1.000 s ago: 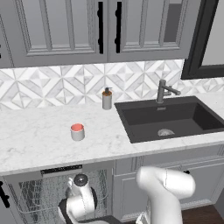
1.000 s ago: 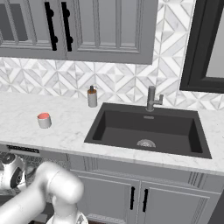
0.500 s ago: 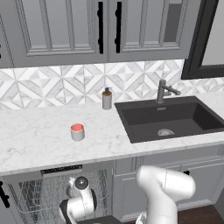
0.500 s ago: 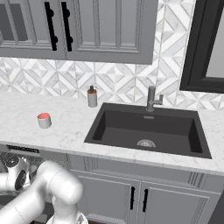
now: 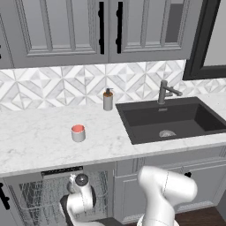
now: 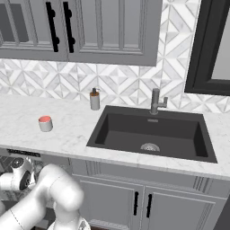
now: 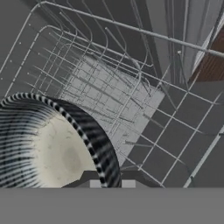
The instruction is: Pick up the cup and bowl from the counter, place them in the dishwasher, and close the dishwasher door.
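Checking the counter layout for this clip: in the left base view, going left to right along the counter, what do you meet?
cup → soap dispenser → black sink with the faucet at its back edge.

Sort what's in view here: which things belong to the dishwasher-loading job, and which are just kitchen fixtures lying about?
Belongs to the job:
- cup, standing on the counter
- bowl, held close at the gripper, above the wire rack
- dishwasher, open

Just there:
- soap dispenser
- sink
- faucet
- upper cabinets
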Motion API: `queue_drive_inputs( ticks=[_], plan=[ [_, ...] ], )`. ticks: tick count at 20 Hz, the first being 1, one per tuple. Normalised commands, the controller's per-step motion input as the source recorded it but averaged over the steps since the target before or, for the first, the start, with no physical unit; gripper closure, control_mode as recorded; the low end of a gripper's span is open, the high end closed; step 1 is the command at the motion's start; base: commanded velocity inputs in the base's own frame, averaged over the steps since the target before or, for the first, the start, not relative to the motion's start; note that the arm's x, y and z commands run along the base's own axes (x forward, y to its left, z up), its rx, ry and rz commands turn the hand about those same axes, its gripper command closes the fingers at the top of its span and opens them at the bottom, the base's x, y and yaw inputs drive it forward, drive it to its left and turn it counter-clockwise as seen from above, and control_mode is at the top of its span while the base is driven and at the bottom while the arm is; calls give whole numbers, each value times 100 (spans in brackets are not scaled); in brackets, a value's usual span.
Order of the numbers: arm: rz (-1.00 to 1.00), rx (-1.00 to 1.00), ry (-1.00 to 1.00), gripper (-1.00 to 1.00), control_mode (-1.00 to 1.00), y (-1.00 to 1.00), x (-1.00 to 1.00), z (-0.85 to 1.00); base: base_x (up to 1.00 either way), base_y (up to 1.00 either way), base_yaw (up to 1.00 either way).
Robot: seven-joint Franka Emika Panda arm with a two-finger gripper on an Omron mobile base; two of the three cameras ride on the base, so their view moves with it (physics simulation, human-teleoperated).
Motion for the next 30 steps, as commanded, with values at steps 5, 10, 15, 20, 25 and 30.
queue_drive_inputs(
  ticks=[5,10,15,20,25,30],
  plan=[
    [0,0,2,100,-100,9,14,-52,0,0,0],
    [0,-1,1,-100,-100,15,0,-39,0,0,0],
    [0,0,6,-100,-100,4,-30,-25,0,0,0],
    [2,-4,49,-100,-100,11,-98,-8,0,0,0],
    [3,-3,13,-100,-100,13,-100,33,0,0,0],
    [3,-3,-17,-100,-100,6,-100,99,0,0,0]
  ],
)
